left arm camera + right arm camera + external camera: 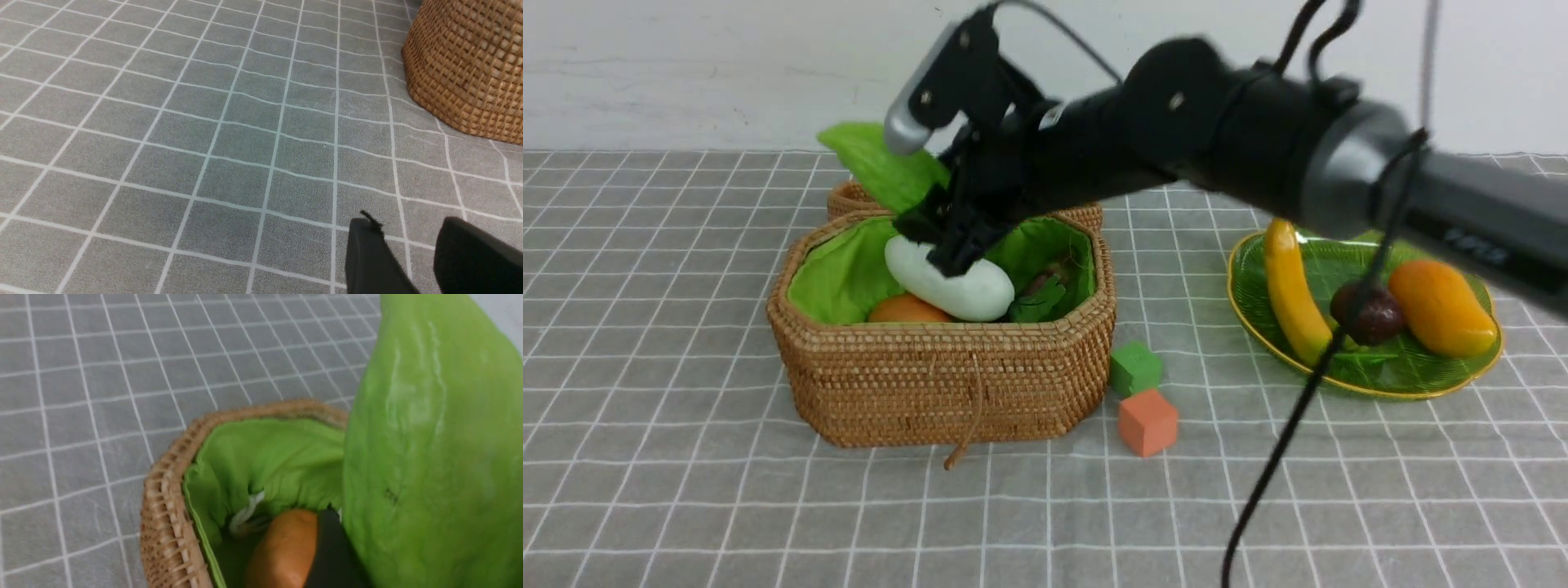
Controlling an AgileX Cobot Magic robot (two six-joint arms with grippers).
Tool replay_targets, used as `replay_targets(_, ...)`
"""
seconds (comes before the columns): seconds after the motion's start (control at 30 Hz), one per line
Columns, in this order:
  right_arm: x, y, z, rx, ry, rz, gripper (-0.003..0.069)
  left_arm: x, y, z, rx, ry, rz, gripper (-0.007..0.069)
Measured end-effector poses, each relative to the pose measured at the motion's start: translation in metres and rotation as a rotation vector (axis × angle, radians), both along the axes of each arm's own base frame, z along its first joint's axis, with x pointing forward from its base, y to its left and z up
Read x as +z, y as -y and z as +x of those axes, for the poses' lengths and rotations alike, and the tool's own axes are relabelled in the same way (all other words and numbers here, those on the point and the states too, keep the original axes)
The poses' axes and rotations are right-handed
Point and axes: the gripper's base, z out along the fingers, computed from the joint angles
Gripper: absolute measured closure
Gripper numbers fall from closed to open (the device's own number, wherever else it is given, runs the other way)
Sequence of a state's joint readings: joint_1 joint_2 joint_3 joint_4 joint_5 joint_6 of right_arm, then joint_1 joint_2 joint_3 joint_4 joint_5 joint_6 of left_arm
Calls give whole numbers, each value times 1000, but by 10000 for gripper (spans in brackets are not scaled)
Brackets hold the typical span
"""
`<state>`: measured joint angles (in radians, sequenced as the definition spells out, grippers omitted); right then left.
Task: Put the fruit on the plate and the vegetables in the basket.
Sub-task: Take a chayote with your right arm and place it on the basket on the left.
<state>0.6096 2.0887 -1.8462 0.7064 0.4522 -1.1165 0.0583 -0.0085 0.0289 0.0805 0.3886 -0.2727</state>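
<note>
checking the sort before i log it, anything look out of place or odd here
Mostly sorted. A ridged light green gourd sticks up out of the basket instead of lying inside, held in the right hand. Two cubes sit loose beside the basket.

A grey cloth with a grid of thin white lines (686, 506) is covering the counter from the near edge to the far wall, its squares rippling slightly where the fabric is lying uneven. Behind it, a plain white painted wall (686, 65) is running across the whole back of the scene, faintly scuffed and marked. Soft, even light is falling over the surface, throwing only pale, blurred shadows on the cloth.
</note>
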Motion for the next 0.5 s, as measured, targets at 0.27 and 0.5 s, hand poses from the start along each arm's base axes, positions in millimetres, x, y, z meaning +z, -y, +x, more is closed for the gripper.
replay_targets(0.27,-17,-4,3,-2,-55,9,83,0,0,0,0,0,0,386)
replay_targets(0.5,12,16,-19,119,-186,-46,13,0,0,0,0,0,0,386)
